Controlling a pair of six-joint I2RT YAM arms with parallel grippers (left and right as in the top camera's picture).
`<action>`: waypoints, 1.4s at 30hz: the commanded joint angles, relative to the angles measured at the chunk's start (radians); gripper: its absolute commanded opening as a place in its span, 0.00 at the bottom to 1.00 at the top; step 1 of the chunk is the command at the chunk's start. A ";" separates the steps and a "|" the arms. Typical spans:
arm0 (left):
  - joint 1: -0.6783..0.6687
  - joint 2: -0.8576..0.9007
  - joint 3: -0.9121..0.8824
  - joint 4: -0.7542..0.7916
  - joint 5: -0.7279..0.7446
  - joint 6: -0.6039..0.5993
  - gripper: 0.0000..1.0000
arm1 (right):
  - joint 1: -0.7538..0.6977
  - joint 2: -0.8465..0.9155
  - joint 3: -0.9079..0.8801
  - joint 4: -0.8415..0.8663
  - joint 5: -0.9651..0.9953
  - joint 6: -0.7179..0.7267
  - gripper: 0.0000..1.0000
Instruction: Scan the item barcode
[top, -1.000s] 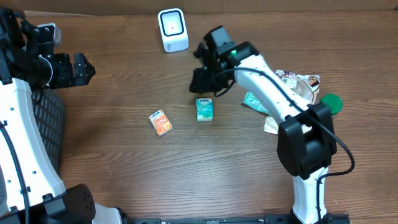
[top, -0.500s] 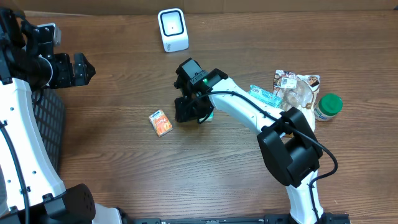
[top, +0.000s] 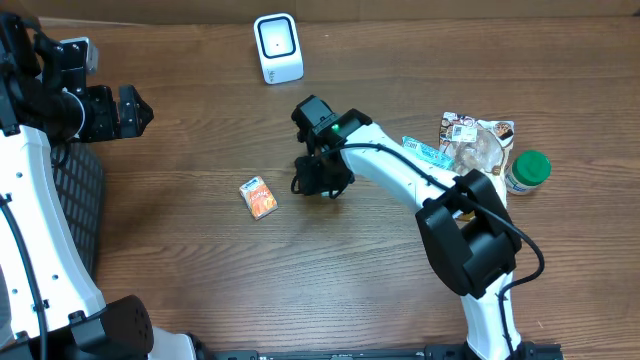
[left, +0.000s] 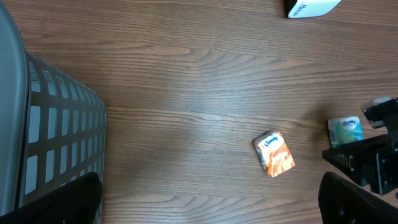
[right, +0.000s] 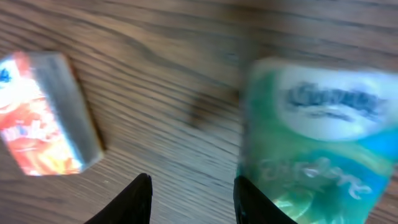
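Two soft, plastic-wrapped tissue packs lie flat on the wood-grain table (top: 200, 270): a green rectangular pack (left: 346, 130), printed face up, partly under the right gripper (top: 322, 182), long axis unclear; an orange rectangular pack (top: 259, 197) just beside it. The right jaws stand part-open over bare wood, holding nothing; the left gripper (top: 140, 110) gapes wide, empty; one white boxy scanner (top: 278, 48) stands well apart

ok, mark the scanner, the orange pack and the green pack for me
scanner (top: 278, 48): overhead view, middle of its white front face.
orange pack (left: 274, 154): left wrist view, centre of its top face.
green pack (right: 320, 143): right wrist view, middle of its printed face.
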 joint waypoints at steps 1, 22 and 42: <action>-0.007 -0.002 0.010 0.001 0.001 0.018 1.00 | -0.049 -0.003 0.015 -0.038 0.019 -0.023 0.40; -0.007 -0.002 0.010 0.002 0.001 0.018 1.00 | -0.354 -0.222 0.000 -0.192 -0.127 0.047 0.52; -0.006 -0.002 0.010 0.002 0.001 0.018 0.99 | -0.332 -0.217 -0.366 0.267 -0.199 0.232 0.41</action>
